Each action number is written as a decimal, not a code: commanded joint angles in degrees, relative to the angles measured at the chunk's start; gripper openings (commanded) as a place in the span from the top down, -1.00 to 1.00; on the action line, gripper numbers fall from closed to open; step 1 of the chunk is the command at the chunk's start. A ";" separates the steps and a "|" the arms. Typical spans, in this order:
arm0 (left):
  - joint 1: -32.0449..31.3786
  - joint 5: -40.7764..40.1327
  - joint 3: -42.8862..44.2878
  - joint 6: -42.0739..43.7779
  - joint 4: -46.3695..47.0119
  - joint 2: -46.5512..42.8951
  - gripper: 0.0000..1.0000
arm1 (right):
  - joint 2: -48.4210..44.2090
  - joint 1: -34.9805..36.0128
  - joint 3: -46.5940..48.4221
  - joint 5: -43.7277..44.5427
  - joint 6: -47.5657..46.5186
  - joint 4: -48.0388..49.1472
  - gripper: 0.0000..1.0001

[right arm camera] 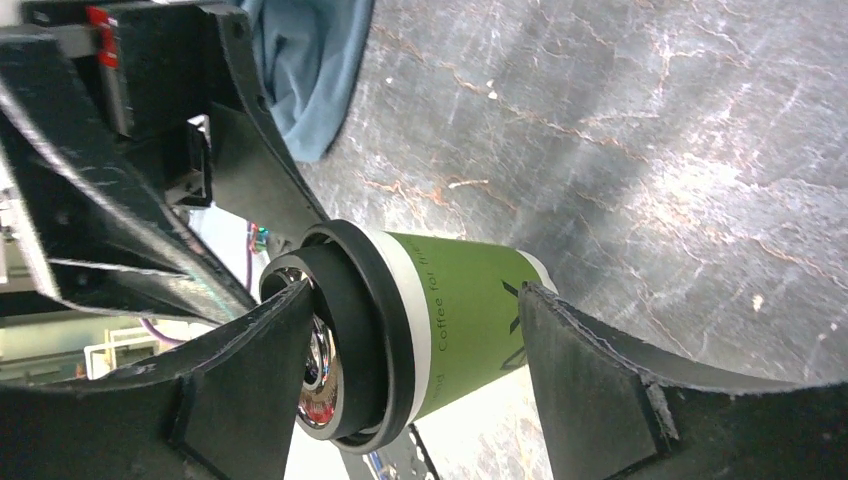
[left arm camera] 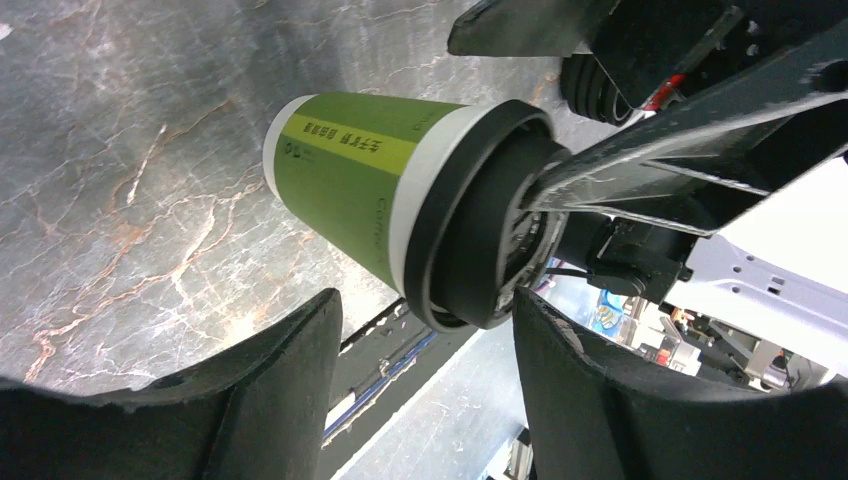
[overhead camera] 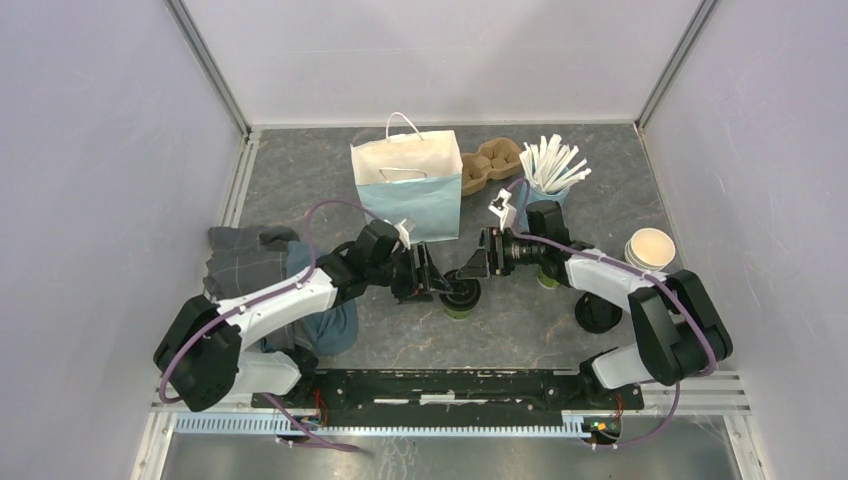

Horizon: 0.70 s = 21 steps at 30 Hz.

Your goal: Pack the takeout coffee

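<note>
The takeout coffee (overhead camera: 462,296) is a green paper cup with a black lid, standing upright on the dark marbled table in front of the blue bag (overhead camera: 408,186). My left gripper (overhead camera: 432,276) is just left of it. In the left wrist view the cup (left arm camera: 350,185) is beyond the open left gripper (left arm camera: 428,297), nothing between the fingers. My right gripper (overhead camera: 480,262) reaches in from the right. In the right wrist view the cup (right arm camera: 470,315) shows between the wide-apart fingers of the right gripper (right arm camera: 418,290); one finger lies over the lid (right arm camera: 350,330), the other near the base.
A cardboard cup carrier (overhead camera: 490,165) and a light-blue cup of white sticks (overhead camera: 550,172) stand to the right of the bag. An open cup without a lid (overhead camera: 650,248) and a loose black lid (overhead camera: 598,313) sit at the right. Grey and blue cloths (overhead camera: 262,270) lie at the left.
</note>
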 commanded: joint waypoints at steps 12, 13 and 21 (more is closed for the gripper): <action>1.14 -0.68 6.13 5.23 -7.68 -3.62 -0.42 | -6.58 -0.45 15.74 12.39 -15.71 -37.77 -0.88; 1.66 -0.59 6.03 4.75 -7.66 -3.44 -0.31 | -7.04 -0.50 15.38 11.95 -15.71 -37.53 -0.88; 4.55 2.04 5.79 3.64 -5.05 0.76 0.18 | -8.34 -0.49 9.36 6.61 -11.61 -28.95 -0.77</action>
